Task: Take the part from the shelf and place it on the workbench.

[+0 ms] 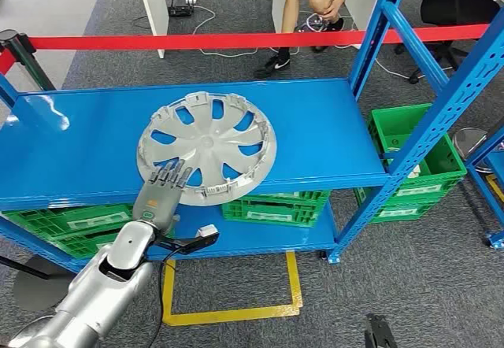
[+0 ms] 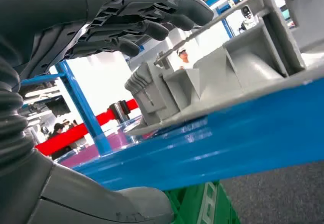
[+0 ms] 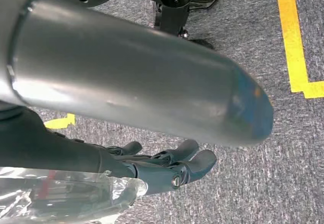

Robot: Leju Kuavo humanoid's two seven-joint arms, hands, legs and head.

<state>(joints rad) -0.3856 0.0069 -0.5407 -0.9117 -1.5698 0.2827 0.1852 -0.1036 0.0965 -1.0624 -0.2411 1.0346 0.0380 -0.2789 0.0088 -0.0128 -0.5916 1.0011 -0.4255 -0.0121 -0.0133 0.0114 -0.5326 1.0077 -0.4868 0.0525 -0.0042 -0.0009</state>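
The left hand [image 1: 159,193] reached in from about seven o'clock of the hubcap [image 1: 207,146], its fingers [image 1: 171,176] lying straight and close together over the near rim. In the left wrist view the fingers [image 2: 153,29] hovered just above the raised edge of the hubcap [image 2: 214,77] with the thumb below the lip of the shelf [image 1: 320,127], nothing yet clamped between them. To do this grasp well, I judged the fingers should slide further over the rim until the thumb could close from beneath, pinching the edge firmly before any lift, since a wide flat disc held at one side will tend to sag and swing.

The hubcap lay flat at the middle of the blue shelf, its inner face up, slightly overhanging the front edge at six o'clock. Being round, it had no real long axis; its spokes fanned evenly.

The right hand [image 3: 168,165] hung by the floor, fingers loosely apart, holding nothing.
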